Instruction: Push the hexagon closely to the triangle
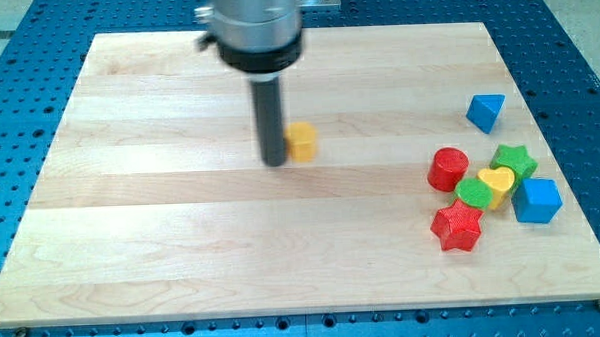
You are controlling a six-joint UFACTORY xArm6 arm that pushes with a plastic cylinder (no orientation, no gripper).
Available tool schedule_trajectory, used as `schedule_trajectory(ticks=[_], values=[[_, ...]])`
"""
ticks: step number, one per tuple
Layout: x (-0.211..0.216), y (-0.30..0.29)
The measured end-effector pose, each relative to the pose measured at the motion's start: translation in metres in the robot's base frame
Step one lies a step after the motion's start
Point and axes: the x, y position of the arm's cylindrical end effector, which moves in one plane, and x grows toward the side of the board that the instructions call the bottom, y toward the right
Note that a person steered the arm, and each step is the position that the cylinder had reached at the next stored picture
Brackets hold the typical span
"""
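Observation:
A yellow-orange hexagon block (pixel 302 140) lies near the middle of the wooden board (pixel 163 243). My tip (pixel 276 161) stands right against the hexagon's left side. A blue triangle block (pixel 485 112) lies far off at the view's right, near the board's right edge. The rod hides a sliver of the hexagon's left face.
A cluster lies at the lower right: a red cylinder (pixel 448 169), a green star (pixel 515 161), a green round block (pixel 473 193), a yellow heart (pixel 498 185), a blue cube (pixel 537 201) and a red star (pixel 456 227). A blue perforated table surrounds the board.

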Motion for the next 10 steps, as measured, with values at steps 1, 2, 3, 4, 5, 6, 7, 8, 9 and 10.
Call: schedule_trajectory(ticks=[1, 2, 3, 4, 5, 6, 7, 8, 9, 10], values=[[-0.011, 0.063], [-0.011, 0.073], [-0.011, 0.079], [-0.017, 0.106], [-0.024, 0.076], [-0.036, 0.076], [-0.046, 0.086], [-0.06, 0.132], [-0.06, 0.151], [-0.06, 0.152]])
